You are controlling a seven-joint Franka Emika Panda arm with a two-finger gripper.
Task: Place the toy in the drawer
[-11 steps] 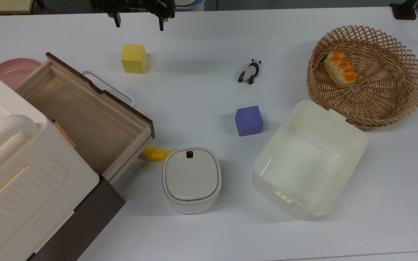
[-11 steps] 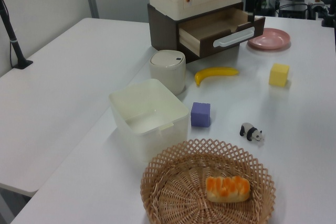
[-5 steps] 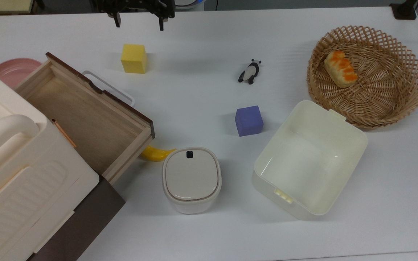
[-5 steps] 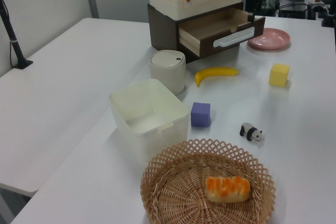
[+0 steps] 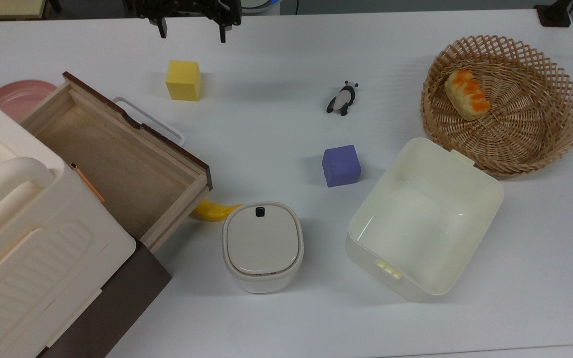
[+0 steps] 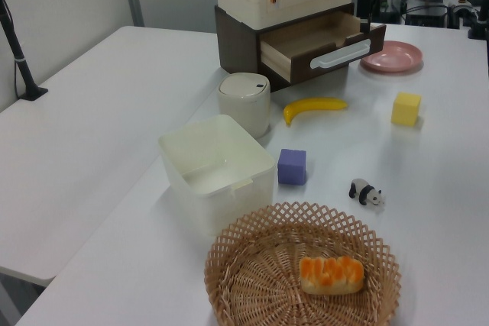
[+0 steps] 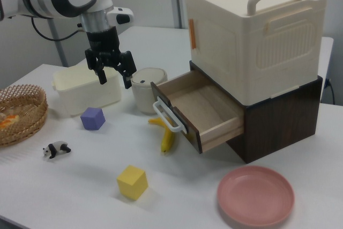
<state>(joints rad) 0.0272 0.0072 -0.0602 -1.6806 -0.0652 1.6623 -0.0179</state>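
The toy, a tiny black-and-white panda (image 5: 342,98) (image 6: 367,192) (image 7: 56,149), lies on the white table between the yellow cube and the basket. The light-wood drawer (image 5: 117,159) (image 6: 315,40) (image 7: 201,108) stands pulled out and bare inside, its white handle (image 5: 149,119) facing the table. My gripper (image 5: 191,31) (image 7: 114,78) hangs open and holding nothing, high above the table at the top view's upper edge, well away from the panda.
A yellow cube (image 5: 183,80), purple cube (image 5: 341,165), banana (image 5: 214,210), lidded cream canister (image 5: 262,246), cream square bin (image 5: 423,219) and wicker basket (image 5: 540,149) with bread (image 5: 467,94) stand on the table. A pink plate (image 5: 13,97) lies by the cabinet (image 7: 257,52).
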